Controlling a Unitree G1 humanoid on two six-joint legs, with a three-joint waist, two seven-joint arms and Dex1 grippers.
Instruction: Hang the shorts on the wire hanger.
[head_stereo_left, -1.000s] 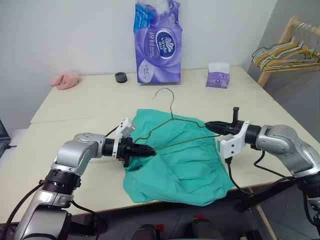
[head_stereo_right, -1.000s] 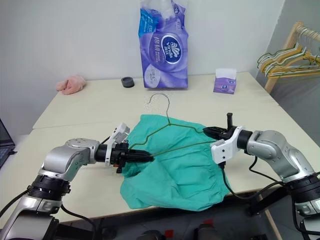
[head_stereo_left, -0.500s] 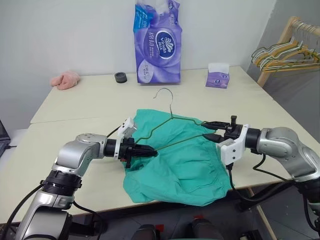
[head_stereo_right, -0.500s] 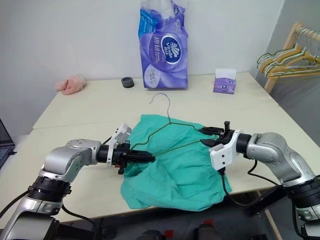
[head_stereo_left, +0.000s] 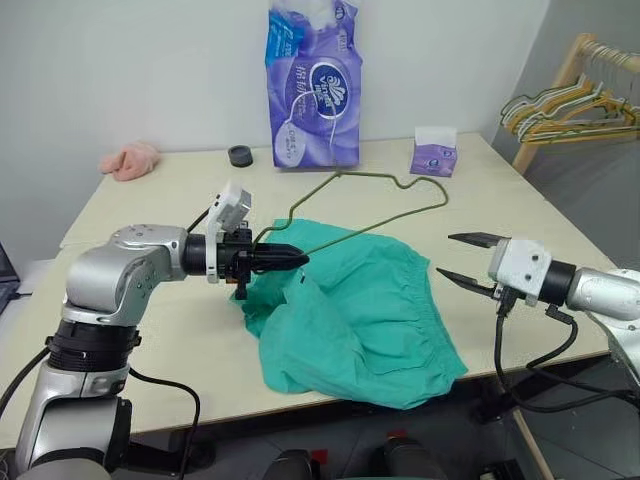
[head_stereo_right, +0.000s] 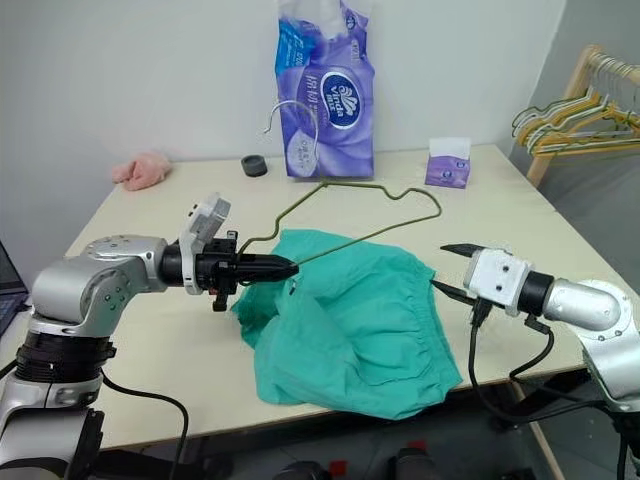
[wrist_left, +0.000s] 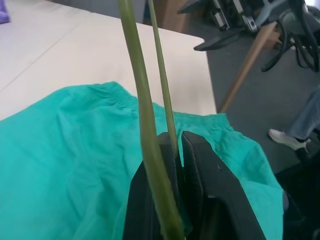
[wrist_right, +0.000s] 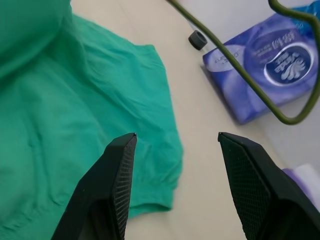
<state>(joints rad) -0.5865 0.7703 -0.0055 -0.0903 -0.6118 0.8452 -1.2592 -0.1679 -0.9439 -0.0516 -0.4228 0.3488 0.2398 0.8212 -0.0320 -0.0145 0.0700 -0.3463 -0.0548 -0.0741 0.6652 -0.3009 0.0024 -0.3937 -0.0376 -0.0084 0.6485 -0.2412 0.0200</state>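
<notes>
Left hand (head_stereo_left: 285, 259): we have it pinched on one corner of the wire hanger (head_stereo_left: 390, 200), with a fold of the shorts (head_stereo_left: 360, 320) caught at the same spot.
Right hand (head_stereo_left: 462, 260): spread wide, empty, just off the shorts' waistband side.
Hanger: lifted off the bench (head_stereo_left: 150, 215), sticking out over the cloth from that one corner.
Shorts: mostly lying on the bench, near its front edge.
Risk, twist: a one-corner hold may let the wire swing or slip.
Risk, drag: lifting further could pull the shorts off the bench edge.
Risk, snag: our free hand could push the wire aside when reaching in.
</notes>
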